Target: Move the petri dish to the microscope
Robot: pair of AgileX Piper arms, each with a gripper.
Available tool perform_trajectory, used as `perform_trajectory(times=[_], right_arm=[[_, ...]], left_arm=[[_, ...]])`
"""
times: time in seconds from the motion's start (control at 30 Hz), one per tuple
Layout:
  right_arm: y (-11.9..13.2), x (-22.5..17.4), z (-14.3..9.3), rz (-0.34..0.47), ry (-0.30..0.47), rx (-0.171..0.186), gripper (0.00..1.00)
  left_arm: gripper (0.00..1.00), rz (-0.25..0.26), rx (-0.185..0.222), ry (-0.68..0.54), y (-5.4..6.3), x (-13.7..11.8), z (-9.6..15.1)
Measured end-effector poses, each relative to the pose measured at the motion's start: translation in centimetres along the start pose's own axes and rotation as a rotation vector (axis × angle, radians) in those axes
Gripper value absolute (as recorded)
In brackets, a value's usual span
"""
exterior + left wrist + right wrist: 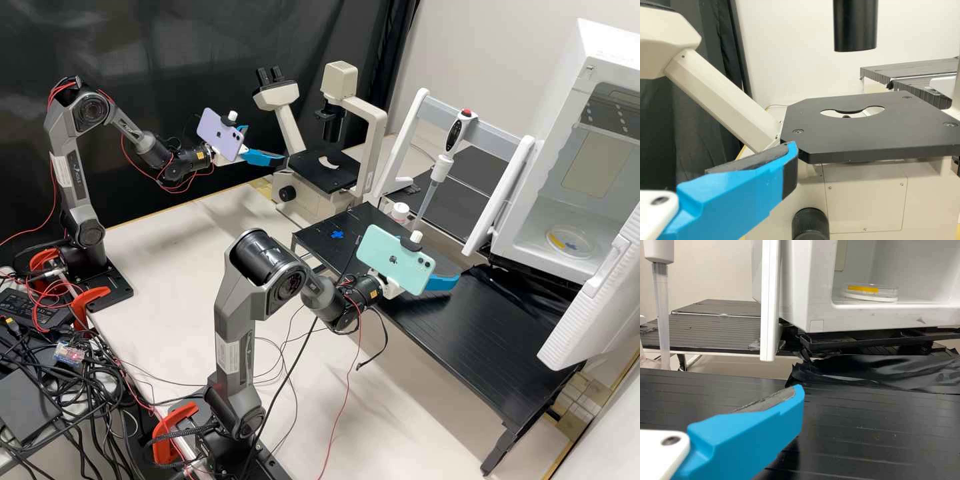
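The petri dish is lying flat inside the white box. Outside the box, the nearer right pincer is hanging spread apart, with the dish sitting ahead. The left pincer, also apart, is hanging farther from the box.

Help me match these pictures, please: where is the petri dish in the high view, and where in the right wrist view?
High view: far right, the petri dish lies on the floor of the open white cabinet.
Right wrist view: the petri dish lies just inside the cabinet's opening, beyond the black platform.
Shared landmark: the pipette, hanging upright.
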Motion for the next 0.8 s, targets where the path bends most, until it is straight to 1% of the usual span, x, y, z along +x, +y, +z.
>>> perform_trajectory(times=[0.27,0.37,0.47,0.53,0.63,0.67,0.77,0.8], right_arm=[[0.0,0.0,0.0,0.000,0.000,0.000,1.00],[0.3,-0.1,0.5,0.006,-0.012,-0.004,1.00],[0.9,-0.3,1.3,0.010,-0.018,0.017,1.00],[1.6,-0.5,1.9,0.022,-0.027,0.037,1.00],[3.0,-1.0,2.9,0.046,-0.030,0.061,1.00],[3.7,-1.1,3.3,0.067,-0.034,0.079,1.00],[5.2,-1.5,4.4,0.106,-0.040,0.106,1.00],[6.0,-1.6,4.8,0.131,-0.041,0.118,1.00]], left_arm=[[1.00,0.000,0.000,0.000,0.0,0.0,0.0],[1.00,0.000,0.000,0.000,0.0,0.0,0.0],[1.00,0.000,0.000,0.000,0.0,0.0,0.0],[1.00,0.000,0.000,0.000,0.0,0.0,0.0],[1.00,0.000,0.000,0.000,0.0,0.0,0.0],[1.00,0.000,0.000,0.000,0.0,0.0,0.0],[1.00,0.000,0.000,0.000,0.0,0.0,0.0],[1.00,0.000,0.000,0.000,0.0,0.0,0.0]])
